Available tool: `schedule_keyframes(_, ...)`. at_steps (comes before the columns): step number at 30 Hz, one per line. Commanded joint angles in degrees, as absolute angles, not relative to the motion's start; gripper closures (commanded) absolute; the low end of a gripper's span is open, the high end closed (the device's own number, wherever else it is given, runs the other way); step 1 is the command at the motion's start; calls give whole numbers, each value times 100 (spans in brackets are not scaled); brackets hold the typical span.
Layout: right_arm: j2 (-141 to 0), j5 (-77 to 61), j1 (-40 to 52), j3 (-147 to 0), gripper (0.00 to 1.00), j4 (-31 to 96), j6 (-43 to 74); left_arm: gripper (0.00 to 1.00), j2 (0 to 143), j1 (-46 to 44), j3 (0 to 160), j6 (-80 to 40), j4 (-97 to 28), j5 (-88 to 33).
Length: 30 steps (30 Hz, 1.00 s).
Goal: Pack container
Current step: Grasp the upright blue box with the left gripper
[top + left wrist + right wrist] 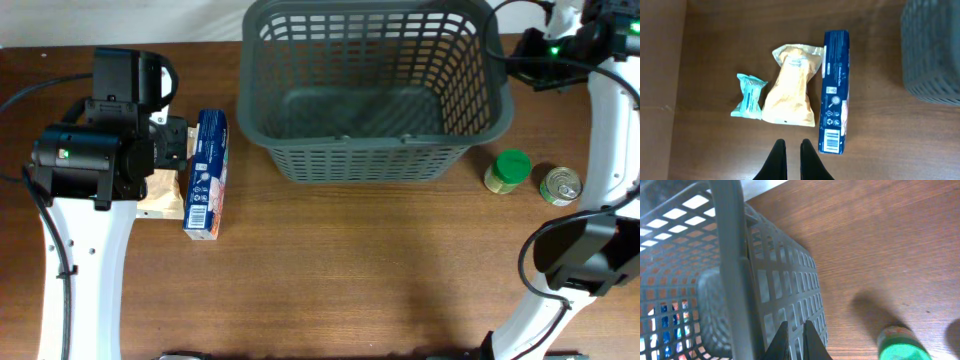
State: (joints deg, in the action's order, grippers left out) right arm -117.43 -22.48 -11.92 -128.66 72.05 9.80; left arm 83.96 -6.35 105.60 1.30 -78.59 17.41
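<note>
So the left arm (75, 250) runs its white link up the left side to a chunky black wrist, which is bent over so the left gripper (793, 159) points down at a slant. Its two black fingers (777, 161) sit close together with just a thin slit between them, nothing pinched. The right arm (612, 130) goes from a black elbow low on the right up to the far corner. The right gripper (795, 339) looks the same: fingers nearly touching, holding nothing.

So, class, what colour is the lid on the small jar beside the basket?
The lid is bright green; the overhead view shows it best.
</note>
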Motion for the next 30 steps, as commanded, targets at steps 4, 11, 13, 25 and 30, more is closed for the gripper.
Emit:
schedule_keyframes(4,-11749,-2488,-843,-12873,96,7194,902,97,8399,-620,10610,36,-7977,1780)
schedule_keyframes(11,-11714,-2484,-934,-12956,96,7223,913,97,8399,-541,10610,-60,-7975,1785)
schedule_keyframes(13,-11642,-2486,-1122,-13017,96,7299,996,89,8399,-362,10610,-161,-7981,1785)
schedule_keyframes(25,-9950,-416,-2543,-13321,96,8086,1470,39,9463,1262,10610,760,-7887,-812)
schedule_keyframes(30,-9513,-163,-2886,-13321,1,8274,1463,28,10328,1205,10610,1306,-7907,-1461)
